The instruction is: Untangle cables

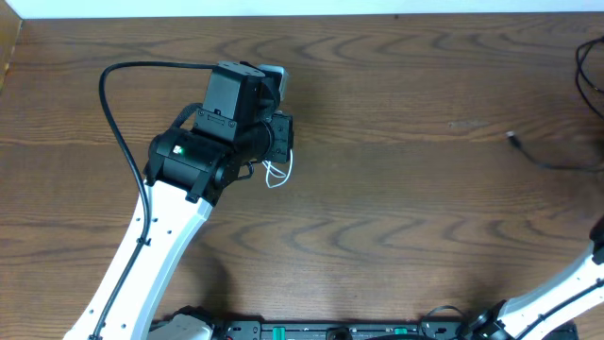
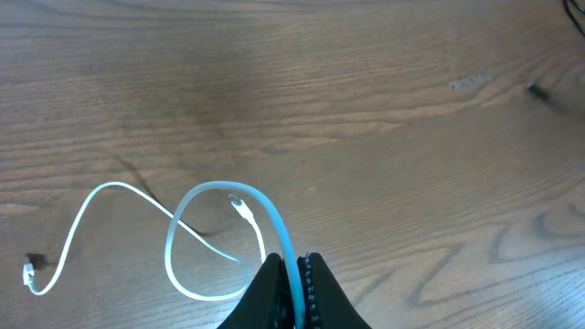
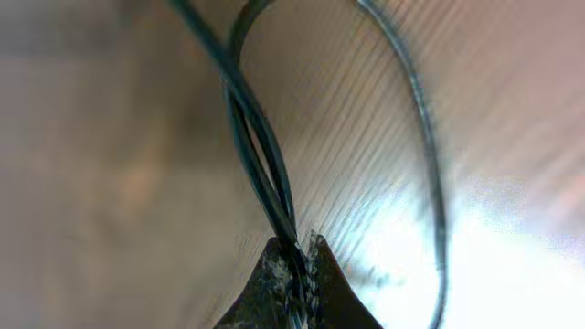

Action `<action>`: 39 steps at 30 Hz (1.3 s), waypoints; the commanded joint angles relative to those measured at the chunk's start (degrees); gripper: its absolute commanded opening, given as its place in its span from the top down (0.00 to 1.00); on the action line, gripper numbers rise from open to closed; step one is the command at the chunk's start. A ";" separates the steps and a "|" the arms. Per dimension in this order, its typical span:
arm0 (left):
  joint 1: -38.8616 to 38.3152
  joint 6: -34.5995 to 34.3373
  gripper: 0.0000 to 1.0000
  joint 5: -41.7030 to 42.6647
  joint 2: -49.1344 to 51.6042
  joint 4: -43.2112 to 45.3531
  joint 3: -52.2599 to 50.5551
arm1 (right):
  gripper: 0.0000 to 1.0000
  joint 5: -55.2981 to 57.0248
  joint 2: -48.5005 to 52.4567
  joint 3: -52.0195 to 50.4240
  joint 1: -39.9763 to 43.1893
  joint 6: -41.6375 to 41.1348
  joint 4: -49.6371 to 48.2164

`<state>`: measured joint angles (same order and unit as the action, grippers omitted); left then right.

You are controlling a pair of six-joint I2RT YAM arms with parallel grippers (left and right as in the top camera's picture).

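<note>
Desk (image 1: 396, 189): brown wood-grain surface, smooth, low sheen. In the right wrist view it reflects a bright patch of light.

White cable (image 2: 271, 210): smooth sheath that looks like plastic, slightly glossy.

Black cable (image 3: 430, 128): smooth dark sheath, faint sheen.

Left end effector (image 2: 294, 267): black fingers, matt, with fine ribbing on the inner faces.

Right end effector (image 3: 295, 247): dark fingers with a rough, speckled finish.

Left arm: wrist housing (image 1: 226, 104) in matt black plastic. Lower link (image 1: 156, 255) in smooth white plastic.
</note>
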<state>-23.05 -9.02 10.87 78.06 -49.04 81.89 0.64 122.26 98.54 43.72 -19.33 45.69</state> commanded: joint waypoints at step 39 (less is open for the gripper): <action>-0.11 -9.14 0.92 28.79 0.07 33.14 0.87 | 0.01 -53.79 -9.31 6.03 -20.31 26.97 15.23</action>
<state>-23.07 -12.12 32.34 78.11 -19.73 81.91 -46.22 114.28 104.44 28.08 -0.67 60.12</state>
